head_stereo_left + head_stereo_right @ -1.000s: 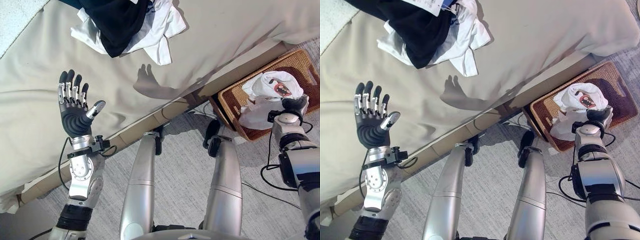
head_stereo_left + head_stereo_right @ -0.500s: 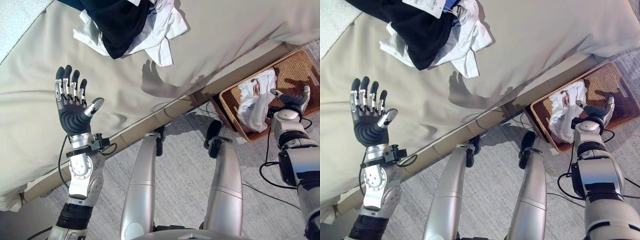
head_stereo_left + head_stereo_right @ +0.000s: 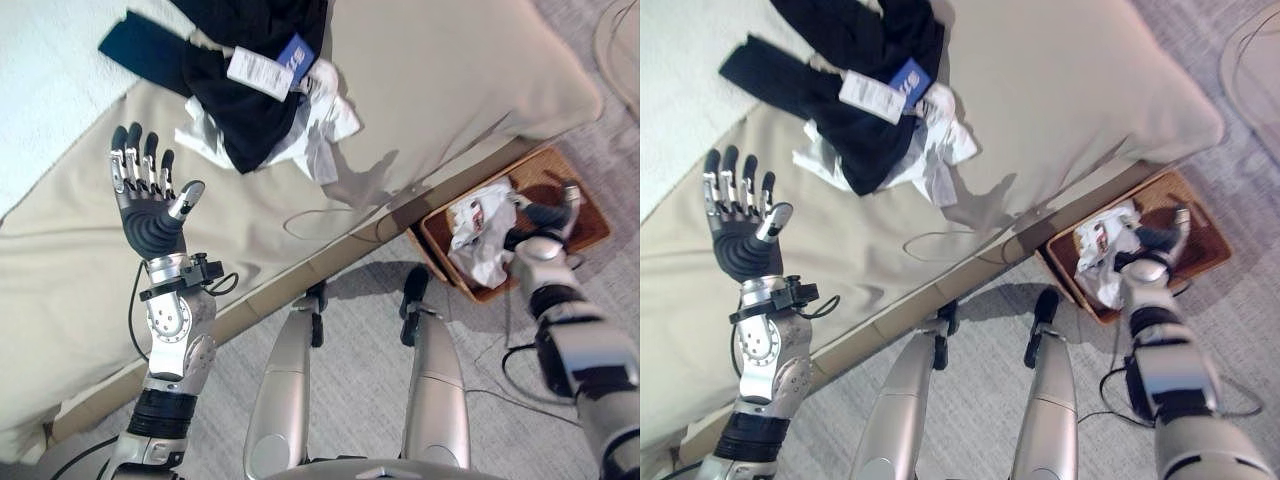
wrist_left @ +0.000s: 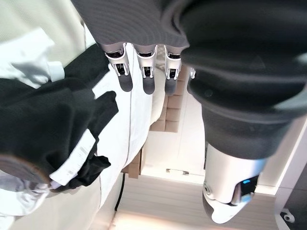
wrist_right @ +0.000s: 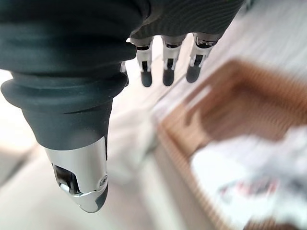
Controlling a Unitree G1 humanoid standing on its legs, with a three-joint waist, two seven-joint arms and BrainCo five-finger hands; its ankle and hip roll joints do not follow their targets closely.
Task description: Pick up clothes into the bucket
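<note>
in the left eye view we see the left hand (image 3: 148, 205) raised over the beige bed (image 3: 430, 90), palm open, fingers straight and spread, thumb apart, holding nothing. toward the far edge of the bed lies a pile of clothes: a black garment (image 3: 250, 90) with a white tag (image 3: 252, 72) and a blue tag (image 3: 297, 53), draped over a crumpled white garment (image 3: 325, 125). on the grey carpet (image 3: 350, 330) just beside the bed's near edge stands the brown wicker basket (image 3: 570, 215); a white cloth (image 3: 478, 228) with a small printed patch lies inside it, at its left end. the right hand (image 3: 545, 215) hangs over the basket, just beside the white cloth, fingers extended and apart, clamped on nothing.

in the right eye view we see the same layout: the left hand open above the bed, the clothes pile at the far edge, the white cloth in the basket on the floor.

in the left wrist view we see the left hand's fingers (image 4: 146, 72) straight, with the black garment and its white tag past them, apart from the fingertips.

in the right wrist view we see the right hand's fingers (image 5: 165, 67) relaxed and apart, thumb away from them, empty; the basket and the white cloth show blurred beyond, not touching the hand.
</note>
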